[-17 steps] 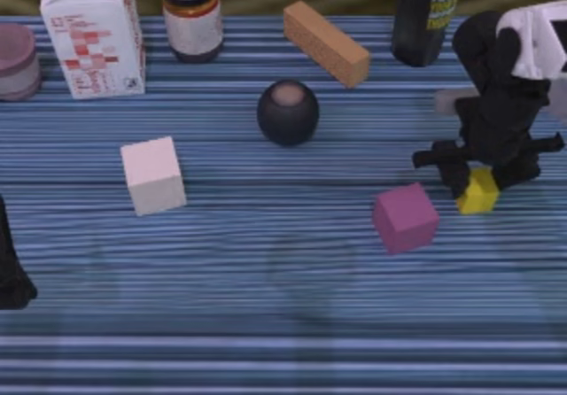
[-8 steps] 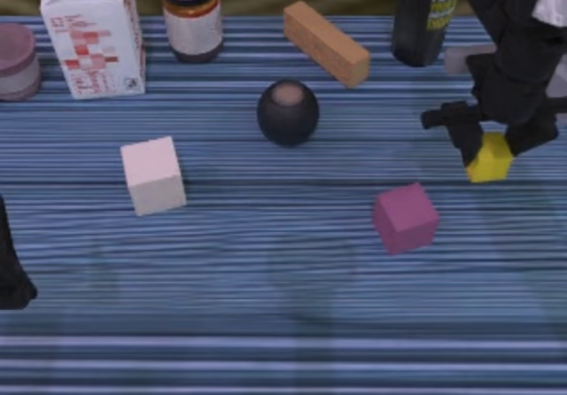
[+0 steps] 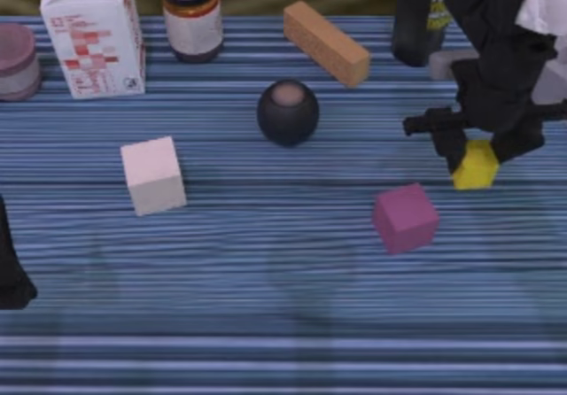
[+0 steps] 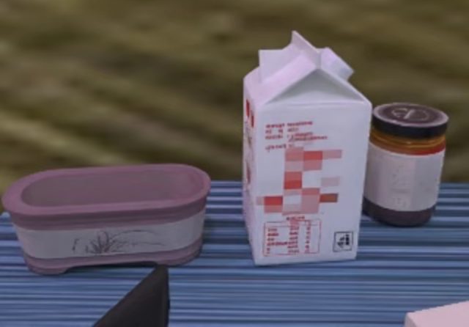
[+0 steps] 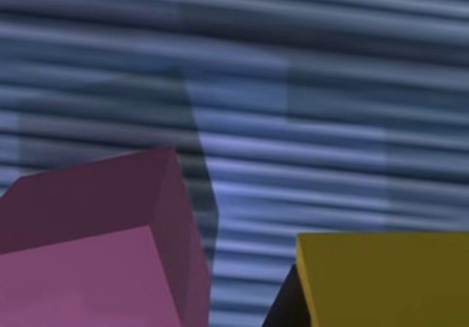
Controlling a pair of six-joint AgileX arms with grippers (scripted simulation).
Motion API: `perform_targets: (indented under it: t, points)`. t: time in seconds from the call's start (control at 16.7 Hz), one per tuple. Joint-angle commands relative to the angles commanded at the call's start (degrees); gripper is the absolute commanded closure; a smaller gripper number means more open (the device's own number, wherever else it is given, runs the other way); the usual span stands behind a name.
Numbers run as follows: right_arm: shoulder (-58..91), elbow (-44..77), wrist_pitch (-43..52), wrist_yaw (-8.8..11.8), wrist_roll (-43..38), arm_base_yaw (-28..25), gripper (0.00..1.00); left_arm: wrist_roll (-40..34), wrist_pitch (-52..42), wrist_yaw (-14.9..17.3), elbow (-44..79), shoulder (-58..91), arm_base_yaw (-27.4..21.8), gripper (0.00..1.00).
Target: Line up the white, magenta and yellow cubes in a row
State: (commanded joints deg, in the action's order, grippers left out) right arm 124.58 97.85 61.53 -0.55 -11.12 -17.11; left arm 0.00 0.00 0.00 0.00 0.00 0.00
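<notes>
Three cubes: one white cube [image 3: 153, 174], one magenta cube [image 3: 405, 217], one yellow cube [image 3: 476, 165].

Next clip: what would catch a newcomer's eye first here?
First the right claw at the table's right, shut on the yellow cube, which looks lifted off the striped table. Next the magenta cube just left of it and the white cube far to the left, so no row is formed yet.

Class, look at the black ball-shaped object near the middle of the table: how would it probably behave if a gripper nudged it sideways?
The black ball-shaped object looks round with a small flattened pale top, so it would probably roll rather than slide. The blue striped table seems flat, so little would likely stop it. It looks rigid, so probably no squashing.
</notes>
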Motion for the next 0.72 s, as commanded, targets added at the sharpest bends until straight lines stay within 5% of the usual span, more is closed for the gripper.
perform_targets:
  t: [0.48, 0.72]
  points:
    - [-12.86, -15.99, -2.41, -0.69, -24.02, -17.55, 1.0, 0.0, 0.0, 0.0, 0.0, 0.0, 0.0, 0.0]
    - [-15.37, -18.71, -3.04, -0.86, -27.14, -20.46, 1.0, 0.0, 0.0, 0.0, 0.0, 0.0, 0.0, 0.0]
